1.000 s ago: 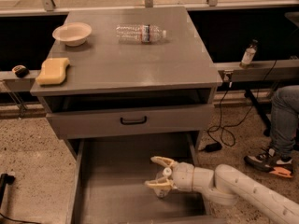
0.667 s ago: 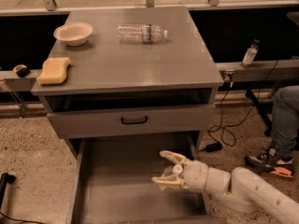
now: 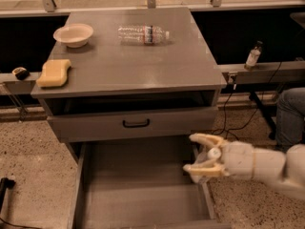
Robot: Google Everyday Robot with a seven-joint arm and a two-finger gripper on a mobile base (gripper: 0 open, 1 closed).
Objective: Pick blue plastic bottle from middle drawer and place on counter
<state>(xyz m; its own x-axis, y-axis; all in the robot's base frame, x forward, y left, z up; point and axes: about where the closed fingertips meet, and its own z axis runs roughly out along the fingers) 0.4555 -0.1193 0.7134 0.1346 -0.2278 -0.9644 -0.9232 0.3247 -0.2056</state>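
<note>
Camera view looks down on a grey cabinet with the middle drawer (image 3: 138, 180) pulled out, its floor bare. The gripper (image 3: 189, 152) hangs over the drawer's right wall, reaching in from the right on a white arm. Its two yellowish fingers (image 3: 206, 139) curve toward each other and pinch a faint, clear shape, the blue bottle (image 3: 209, 156), so the bottle sits in the gripper above the drawer's right edge, off the floor. A white round spot that looks like its cap lies near the palm. The body is too clear to trace, so I cannot tell its long axis or which way it points, and no label print can be read on it.

Above the open drawer is a shut drawer front (image 3: 95, 125) with a black handle (image 3: 136, 123). On the counter (image 3: 138, 70) lies another bottle (image 3: 143, 34) on its side, long axis left to right, cap to the right, with a red-and-blue band whose writing is unreadable. A white bowl (image 3: 73, 34) stands at the back left, and a yellow sponge (image 3: 54, 72) lies near the left edge.
</note>
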